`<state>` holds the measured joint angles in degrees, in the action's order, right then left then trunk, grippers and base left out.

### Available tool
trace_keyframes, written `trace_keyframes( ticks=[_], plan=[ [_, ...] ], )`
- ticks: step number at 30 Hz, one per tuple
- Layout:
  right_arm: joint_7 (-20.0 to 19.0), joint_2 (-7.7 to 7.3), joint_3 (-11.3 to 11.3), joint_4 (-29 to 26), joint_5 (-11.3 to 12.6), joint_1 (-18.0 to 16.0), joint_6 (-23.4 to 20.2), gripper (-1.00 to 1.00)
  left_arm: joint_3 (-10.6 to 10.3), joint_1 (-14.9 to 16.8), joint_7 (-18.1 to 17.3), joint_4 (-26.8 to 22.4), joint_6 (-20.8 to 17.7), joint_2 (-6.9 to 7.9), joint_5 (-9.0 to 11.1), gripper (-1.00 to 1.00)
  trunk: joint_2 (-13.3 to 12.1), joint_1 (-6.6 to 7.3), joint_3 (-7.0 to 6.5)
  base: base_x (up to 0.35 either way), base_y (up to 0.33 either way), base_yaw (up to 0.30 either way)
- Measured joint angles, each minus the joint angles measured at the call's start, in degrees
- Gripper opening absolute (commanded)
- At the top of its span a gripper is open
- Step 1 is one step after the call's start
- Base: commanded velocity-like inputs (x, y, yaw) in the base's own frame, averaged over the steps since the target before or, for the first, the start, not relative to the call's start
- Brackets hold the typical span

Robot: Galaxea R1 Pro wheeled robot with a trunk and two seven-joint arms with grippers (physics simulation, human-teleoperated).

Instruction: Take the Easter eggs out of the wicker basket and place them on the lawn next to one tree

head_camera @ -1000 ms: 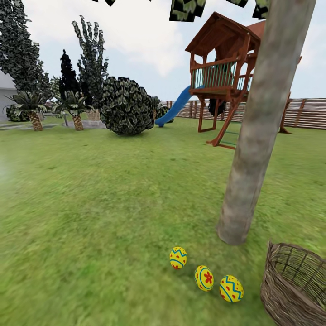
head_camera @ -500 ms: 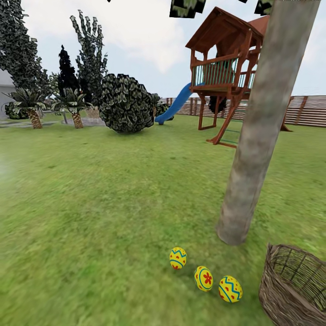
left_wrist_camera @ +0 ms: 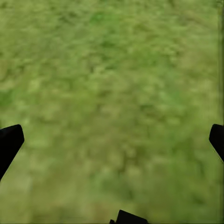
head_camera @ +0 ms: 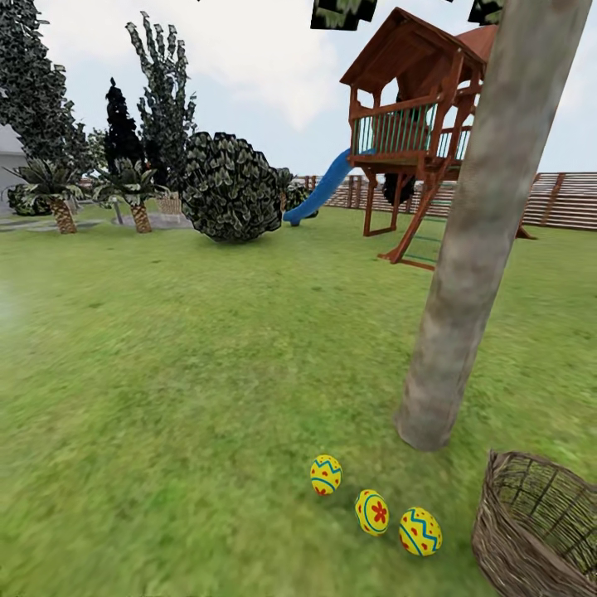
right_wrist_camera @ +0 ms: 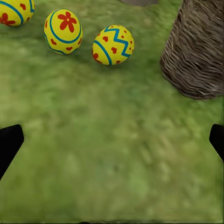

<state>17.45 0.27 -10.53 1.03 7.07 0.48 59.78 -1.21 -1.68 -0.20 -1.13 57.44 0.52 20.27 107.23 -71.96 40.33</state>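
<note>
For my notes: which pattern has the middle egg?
Yellow with a red flower and blue ring, middle egg, clearest in right wrist view.

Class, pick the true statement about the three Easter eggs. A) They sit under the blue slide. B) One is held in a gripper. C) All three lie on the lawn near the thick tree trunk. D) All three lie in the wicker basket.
C: the Easter eggs lie in a row on the lawn by the tree, outside the wicker basket.

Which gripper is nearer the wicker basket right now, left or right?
Right. The right gripper hangs open over grass with the wicker basket and eggs just ahead of its fingers. The left gripper looks down on bare lawn, open.
</note>
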Motion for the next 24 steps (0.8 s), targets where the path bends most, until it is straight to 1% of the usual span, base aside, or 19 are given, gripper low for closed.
trace_keyframes(
  ticks=[3, 6, 10, 13, 18, 24],
  plan=[
    [0.0, -0.3, 0.0, -0.1, -1.7, 1.2, 0.0, 1.0, 0.0, -0.4, -0.1, 0.0, 1.4, -0.32, 0.0, 1.0, -1.2, 0.66, -0.29, 0.0, 0.0, 0.0],
    [-0.1, -0.66, 0.0, 0.0, -2.5, 1.7, 0.0, 1.0, 0.0, -0.7, -0.1, 0.0, 2.2, -0.4, 0.0, 1.0, -2.4, 1.32, -0.59, 0.0, 0.0, 0.0],
    [0.0, -0.66, -0.1, -0.1, -2.6, 1.8, 0.0, 1.0, 0.0, -1.5, -0.2, 0.0, 2.5, -0.48, -0.1, 1.0, -4.0, 2.2, -1.08, 0.0, 0.0, 0.0],
    [0.2, -0.58, 0.1, -0.2, -1.9, 1.8, 0.0, 1.0, -0.1, -1.7, -0.2, 0.0, 2.5, -0.45, -0.1, 1.0, -5.2, 2.86, -1.58, 0.0, 0.0, 0.0],
    [0.5, -0.6, 0.2, -0.4, -1.6, 1.8, 0.0, 1.0, -0.2, -1.7, -0.1, 0.0, 2.4, -0.43, -0.1, 1.0, -7.2, 3.95, -2.46, 0.0, 0.0, 0.0],
    [0.2, -0.1, 0.0, -0.4, -1.6, 1.8, 0.0, 1.0, -0.2, -1.7, -0.1, 0.0, 2.4, -0.43, -0.2, 1.0, -9.6, 5.27, -3.54, 0.0, 0.0, 0.0]
  ],
)
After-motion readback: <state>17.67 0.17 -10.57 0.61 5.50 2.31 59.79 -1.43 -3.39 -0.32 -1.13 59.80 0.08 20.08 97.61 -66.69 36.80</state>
